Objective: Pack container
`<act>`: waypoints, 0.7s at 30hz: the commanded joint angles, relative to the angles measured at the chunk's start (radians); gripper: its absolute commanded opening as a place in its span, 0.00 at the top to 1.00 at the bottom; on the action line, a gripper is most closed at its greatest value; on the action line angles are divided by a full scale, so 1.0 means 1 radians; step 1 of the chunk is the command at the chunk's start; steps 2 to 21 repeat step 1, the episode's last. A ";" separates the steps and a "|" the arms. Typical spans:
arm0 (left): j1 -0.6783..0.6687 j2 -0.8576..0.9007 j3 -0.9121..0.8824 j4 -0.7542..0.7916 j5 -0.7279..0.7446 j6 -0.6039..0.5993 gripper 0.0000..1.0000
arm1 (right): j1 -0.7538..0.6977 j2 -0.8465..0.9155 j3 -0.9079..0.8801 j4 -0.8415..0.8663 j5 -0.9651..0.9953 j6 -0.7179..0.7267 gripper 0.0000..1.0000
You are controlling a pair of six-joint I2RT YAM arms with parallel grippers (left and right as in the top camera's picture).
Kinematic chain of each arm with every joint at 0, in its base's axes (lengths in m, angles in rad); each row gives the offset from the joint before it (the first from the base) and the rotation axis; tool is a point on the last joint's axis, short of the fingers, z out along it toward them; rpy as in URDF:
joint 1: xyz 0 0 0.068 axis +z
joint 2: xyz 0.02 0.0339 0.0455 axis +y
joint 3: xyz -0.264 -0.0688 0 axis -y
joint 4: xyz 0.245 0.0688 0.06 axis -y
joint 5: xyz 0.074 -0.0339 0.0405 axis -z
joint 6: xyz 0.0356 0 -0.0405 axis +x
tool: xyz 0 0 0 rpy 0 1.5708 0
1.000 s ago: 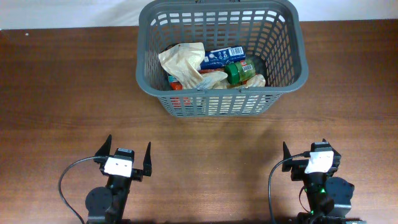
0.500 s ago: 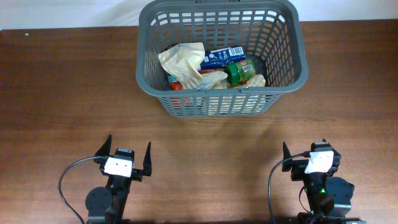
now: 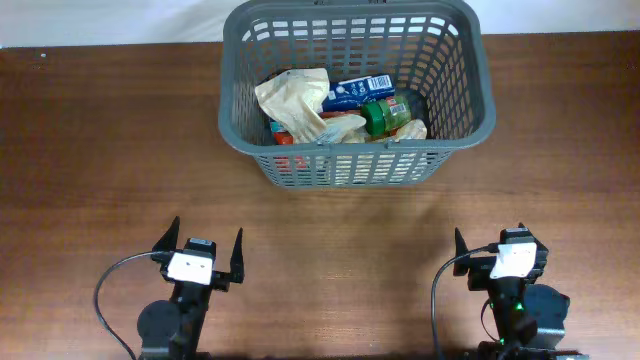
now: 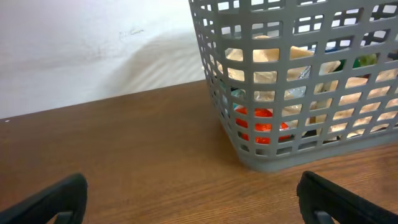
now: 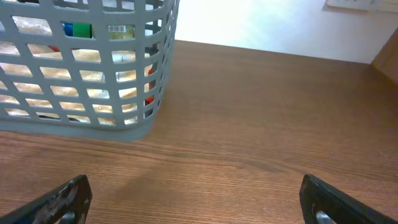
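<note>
The container, a large dark grey slotted basket (image 3: 232,110), stands at the far middle of the table. It also shows in the left wrist view (image 4: 261,158) and the right wrist view (image 5: 93,127). Inside lie a beige crumpled packet (image 3: 293,97), a blue packet (image 3: 357,92), a green-capped bottle (image 3: 385,114) and a red item (image 3: 284,135). My left gripper (image 3: 205,250) is open and empty near the front left. My right gripper (image 3: 492,245) is open and empty near the front right. Both are well short of the basket.
The brown wooden table (image 3: 100,150) spreads all round the basket. A white wall or cloth (image 4: 93,50) lies behind the table's far edge. Black cables (image 3: 105,295) loop beside each arm base.
</note>
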 commanded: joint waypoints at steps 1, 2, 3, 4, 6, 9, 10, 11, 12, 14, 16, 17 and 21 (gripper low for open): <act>-0.005 -0.011 -0.010 0.005 0.014 -0.012 0.01 | -0.008 -0.008 -0.007 0.000 -0.013 -0.007 0.01; -0.005 -0.011 -0.010 0.005 0.014 -0.012 0.01 | -0.008 -0.008 -0.007 0.000 -0.013 -0.007 0.01; -0.005 -0.011 -0.010 0.005 0.014 -0.012 0.01 | -0.008 -0.008 -0.007 0.000 -0.013 -0.007 0.01; -0.005 -0.011 -0.010 0.005 0.014 -0.012 0.01 | -0.008 -0.008 -0.007 0.000 -0.013 -0.007 0.01; -0.005 -0.011 -0.010 0.005 0.014 -0.012 0.01 | -0.008 -0.008 -0.007 0.000 -0.013 -0.007 0.01; -0.005 -0.011 -0.010 0.005 0.014 -0.012 0.01 | -0.008 -0.008 -0.007 0.000 -0.013 -0.007 0.01; -0.005 -0.011 -0.010 0.005 0.014 -0.012 0.01 | -0.008 -0.008 -0.007 0.000 -0.013 -0.007 0.01; -0.005 -0.011 -0.010 0.005 0.014 -0.012 0.01 | -0.008 -0.008 -0.007 0.000 -0.013 -0.007 0.01; -0.005 -0.011 -0.010 0.005 0.014 -0.012 0.01 | -0.008 -0.008 -0.007 0.000 -0.013 -0.007 0.01; -0.005 -0.011 -0.010 0.005 0.014 -0.012 0.01 | -0.008 -0.008 -0.007 0.000 -0.013 -0.007 0.01; -0.005 -0.011 -0.010 0.005 0.014 -0.012 0.01 | -0.008 -0.008 -0.007 0.000 -0.013 -0.007 0.01; -0.005 -0.011 -0.010 0.005 0.014 -0.012 0.01 | -0.008 -0.008 -0.007 0.000 -0.013 -0.007 0.01; -0.005 -0.011 -0.010 0.005 0.014 -0.012 0.01 | -0.008 -0.008 -0.007 0.000 -0.013 -0.007 0.01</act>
